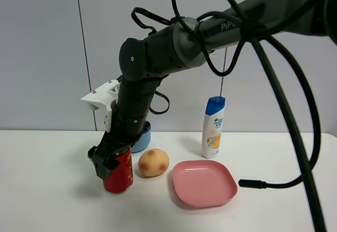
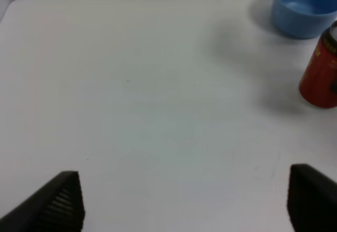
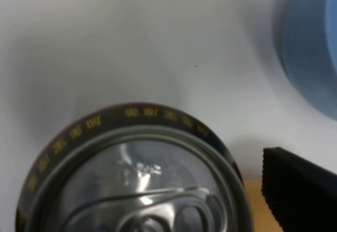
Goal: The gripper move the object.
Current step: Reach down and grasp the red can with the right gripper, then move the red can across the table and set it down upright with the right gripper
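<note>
**Right gripper sits over the upright can**

The red can (image 1: 120, 177) stands upright, at 9 o'clock from the tan round lump (image 1: 153, 162) in the high view. The right gripper (image 1: 112, 161) straddles its top, with the can's long axis running straight down below it. Its fingers (image 3: 300, 190) do not clamp the can yet. The left gripper (image 2: 184, 198) hangs spread wide, well apart from the can

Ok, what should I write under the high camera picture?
Right pincer straddling the red can on the white table, with a pink plate and shampoo bottle nearby.

grey-black arm (image 1: 158, 50), looping black cables (image 1: 295, 132), white wrist bracket (image 1: 100, 98), black end effector (image 1: 111, 161)
</note>
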### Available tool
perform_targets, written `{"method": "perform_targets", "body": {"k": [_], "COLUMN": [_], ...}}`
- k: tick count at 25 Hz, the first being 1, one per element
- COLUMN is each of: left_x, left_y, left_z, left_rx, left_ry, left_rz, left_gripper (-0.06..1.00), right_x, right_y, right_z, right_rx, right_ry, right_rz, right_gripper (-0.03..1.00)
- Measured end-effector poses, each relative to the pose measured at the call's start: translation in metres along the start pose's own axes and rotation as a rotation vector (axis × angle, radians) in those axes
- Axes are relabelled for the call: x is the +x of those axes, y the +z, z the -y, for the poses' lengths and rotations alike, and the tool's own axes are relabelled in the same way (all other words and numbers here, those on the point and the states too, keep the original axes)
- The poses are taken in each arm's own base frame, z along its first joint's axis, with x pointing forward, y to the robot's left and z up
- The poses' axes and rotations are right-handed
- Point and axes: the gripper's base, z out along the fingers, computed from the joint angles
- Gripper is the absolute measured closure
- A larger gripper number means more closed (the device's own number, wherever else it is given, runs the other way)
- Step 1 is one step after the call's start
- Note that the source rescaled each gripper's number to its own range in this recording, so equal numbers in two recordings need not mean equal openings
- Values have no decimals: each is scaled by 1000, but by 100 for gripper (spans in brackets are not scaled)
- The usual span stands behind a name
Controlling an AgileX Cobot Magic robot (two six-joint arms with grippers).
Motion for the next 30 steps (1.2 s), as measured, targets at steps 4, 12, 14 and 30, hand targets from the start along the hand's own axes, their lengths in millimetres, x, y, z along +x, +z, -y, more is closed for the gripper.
{"method": "perform_targets", "body": {"k": [4,12,14,30], "left_x": [0,0,0,0], "left_y": [0,0,0,0], "left_z": [0,0,0,0], "left_rx": [0,0,0,0], "left_ry": [0,0,0,0], "left_rz": [0,0,0,0], "left_gripper": [-6,-6,-6,-6], "right_x": [0,0,0,-13], "right_y": [3,5,5,-91], "right_z": [1,0,0,-3], "right_rx": [7,2,1,4], "right_ry": [-1,2,6,20], "right_rz": [11,8,9,34], "right_gripper": [16,97,97,97]}}
